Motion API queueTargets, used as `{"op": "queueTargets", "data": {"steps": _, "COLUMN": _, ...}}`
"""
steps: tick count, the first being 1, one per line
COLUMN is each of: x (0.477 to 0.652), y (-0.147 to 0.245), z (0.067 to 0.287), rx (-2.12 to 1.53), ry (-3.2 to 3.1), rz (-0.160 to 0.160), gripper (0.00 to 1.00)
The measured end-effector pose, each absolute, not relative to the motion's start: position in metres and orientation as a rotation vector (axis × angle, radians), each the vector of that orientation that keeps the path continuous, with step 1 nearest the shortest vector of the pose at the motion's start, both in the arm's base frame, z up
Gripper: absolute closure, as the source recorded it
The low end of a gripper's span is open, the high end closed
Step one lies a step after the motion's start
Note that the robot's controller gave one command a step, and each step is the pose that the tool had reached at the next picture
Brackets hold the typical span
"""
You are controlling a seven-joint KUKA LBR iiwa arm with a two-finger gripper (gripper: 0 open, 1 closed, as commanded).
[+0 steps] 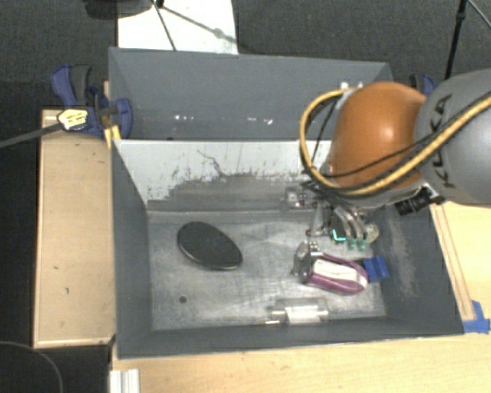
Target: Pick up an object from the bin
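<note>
Since the arm comes in from the right, its pincer (pixel 321 254) hangs low in the right half of the bin (pixel 132 244), just over the left end of a purple-and-white oblong thing (pixel 339 277) that lies flat on the bin floor. Judging by position, that is the likely target, with the pincer set over one end, probably to close across the narrow width. Contact or not: cannot tell. Pincer released or clenched: cannot tell either, the wrist hides it. Nothing looks lifted; the purple thing seems to rest on the floor. The orange cover (pixel 375 133) and looped cables (pixel 311 142) above it are robot parts.

Bin contents are few and spread out, no heap:
- A black flat oval (pixel 209 246) lies alone left of centre, well apart from the pincer.
- A small blue piece (pixel 378 268) is at the purple thing's right end, touching or just beside, can't say which.
- A clear flat piece (pixel 299 309) is near the front wall, in front of the purple thing.

Judgement: pick not yet done, looks like the descent stage. The blue piece could get nudged on closing.
</note>
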State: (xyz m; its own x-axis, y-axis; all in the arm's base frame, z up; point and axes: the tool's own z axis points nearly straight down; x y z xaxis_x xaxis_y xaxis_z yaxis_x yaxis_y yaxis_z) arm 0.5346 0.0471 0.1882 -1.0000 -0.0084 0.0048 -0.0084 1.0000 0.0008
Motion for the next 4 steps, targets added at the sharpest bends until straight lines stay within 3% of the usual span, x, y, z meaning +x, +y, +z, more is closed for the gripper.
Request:
{"op": "queueTargets", "data": {"steps": 1, "x": 0.503, "y": -0.029, "z": 0.089, "rx": -0.013, "ry": -3.148, "rz": -0.001, "gripper": 0.00}}
{"op": "queueTargets", "data": {"steps": 2, "x": 0.506, "y": -0.084, "z": 0.101, "rx": -0.326, "ry": -3.130, "rz": 0.002, "gripper": 0.00}}
{"op": "queueTargets", "data": {"steps": 3, "x": 0.499, "y": -0.067, "z": 0.100, "rx": -0.516, "ry": -3.097, "rz": -0.002, "gripper": 0.00}}
{"op": "queueTargets", "data": {"steps": 4, "x": 0.494, "y": -0.067, "z": 0.070, "rx": -0.603, "ry": -3.083, "rz": -0.001, "gripper": 0.00}}
